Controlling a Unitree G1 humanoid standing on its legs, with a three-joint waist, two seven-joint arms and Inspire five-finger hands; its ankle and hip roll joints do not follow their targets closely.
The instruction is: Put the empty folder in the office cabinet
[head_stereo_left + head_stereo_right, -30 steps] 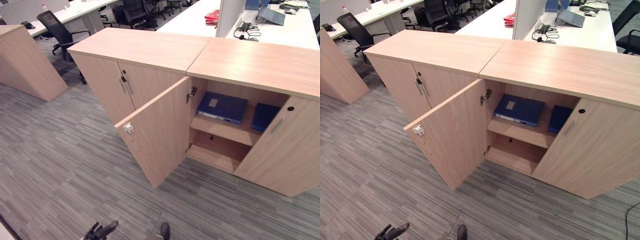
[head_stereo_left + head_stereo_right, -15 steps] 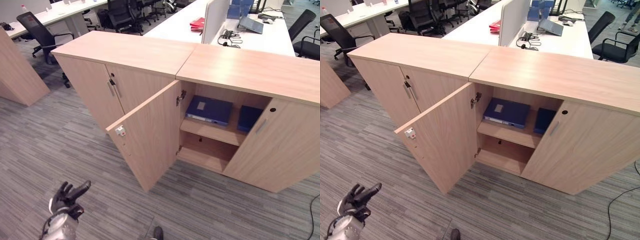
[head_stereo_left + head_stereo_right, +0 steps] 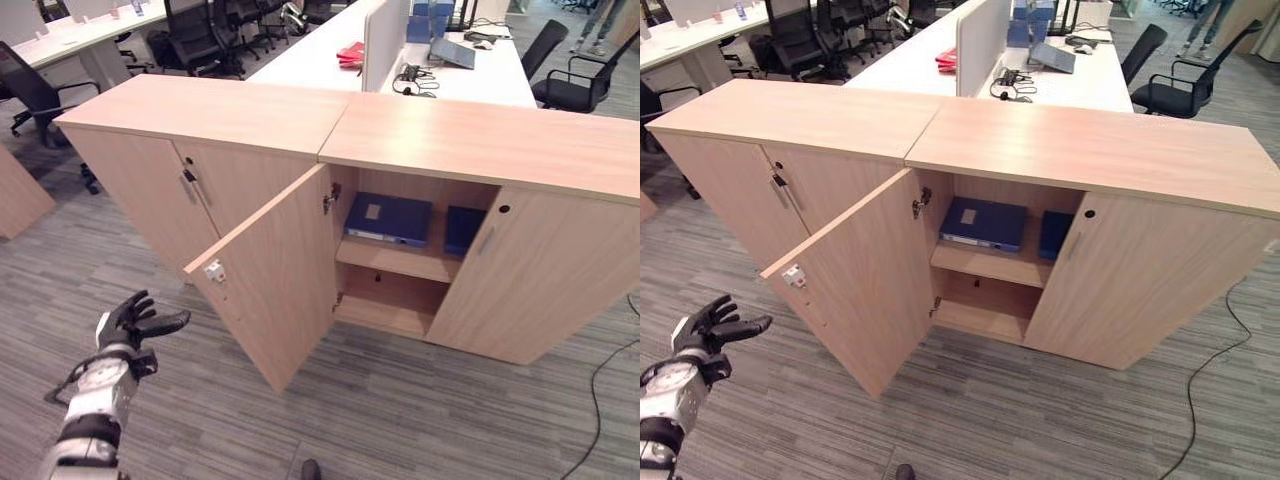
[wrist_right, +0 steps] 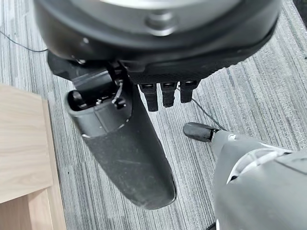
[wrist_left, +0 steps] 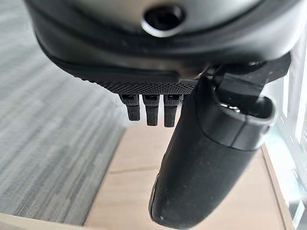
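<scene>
Left eye view: we list an office cabinet (image 3: 470, 150) of pale wood, its left door (image 3: 275, 275) swung wide, its right door (image 3: 525, 275) closed. On the upper shelf (image 3: 395, 258) inside we record one blue folder (image 3: 388, 218) lying flat, with a small pale label on its cover whose writing we cannot read, and a second blue folder (image 3: 462, 228) just beside it, partly hidden by the right door. The lower shelf (image 3: 385, 312) sits below them. A second cabinet (image 3: 200, 140) with closed doors adjoins on the left.

We note our left hand (image 3: 135, 322) raised over the grey carpet (image 3: 400, 410), fingers spread and relaxed, grasping nothing, well apart from the folders and to the left of the open door. Our right hand (image 4: 129, 148) appears in the right wrist view above the carpet, thumb and fingers extended, holding nothing.

Behind the cabinets we enter a white surface (image 3: 450, 75) carrying a laptop (image 3: 452, 52) and red items (image 3: 350, 52), with black office chairs (image 3: 205, 35) nearby.
</scene>
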